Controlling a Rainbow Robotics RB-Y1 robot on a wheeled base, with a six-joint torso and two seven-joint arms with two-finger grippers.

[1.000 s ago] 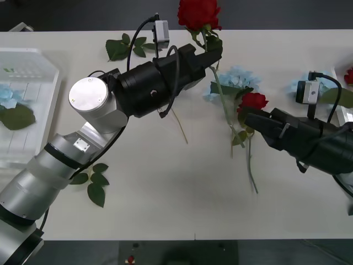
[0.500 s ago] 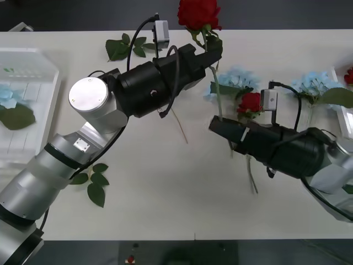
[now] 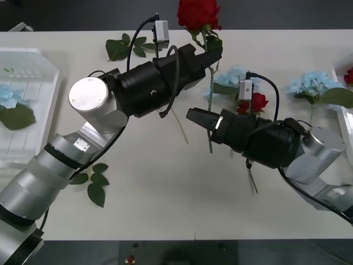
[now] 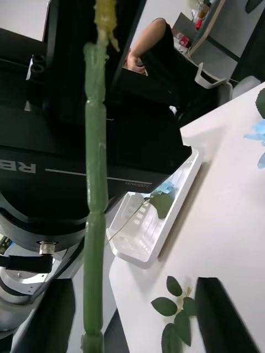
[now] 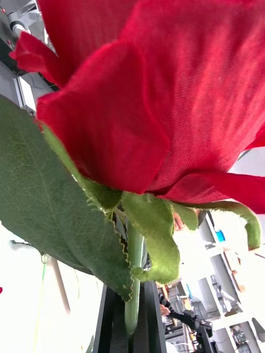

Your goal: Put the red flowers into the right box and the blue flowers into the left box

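Note:
My left gripper [image 3: 212,51] is shut on the stem of a red flower [image 3: 198,14], held up over the table's far edge. In the left wrist view the bloom [image 5: 138,83] looms close, with the stem running down between that gripper's black fingers [image 5: 110,325]. The stem [image 3: 210,110] hangs down, and my right gripper [image 3: 197,118] stands open at its lower part. The right wrist view has the stem [image 4: 94,220] between the spread fingers [image 4: 52,314]. Another red flower [image 3: 255,102] and three blue flowers [image 3: 237,77] [image 3: 314,84] lie on the table. The left box [image 3: 38,61] holds a blue flower [image 3: 6,96]. The right box [image 3: 345,118] rim is at the right edge.
Loose leaf sprigs lie at the far middle [image 3: 124,47] and near the left arm's elbow [image 3: 94,182]. The left arm's bulk spans the table's left half. The front middle of the white table [image 3: 176,204] is bare.
My right arm has swung left across the table from the right side, bringing its open gripper to the hanging stem. The left arm and its rose have stayed still.

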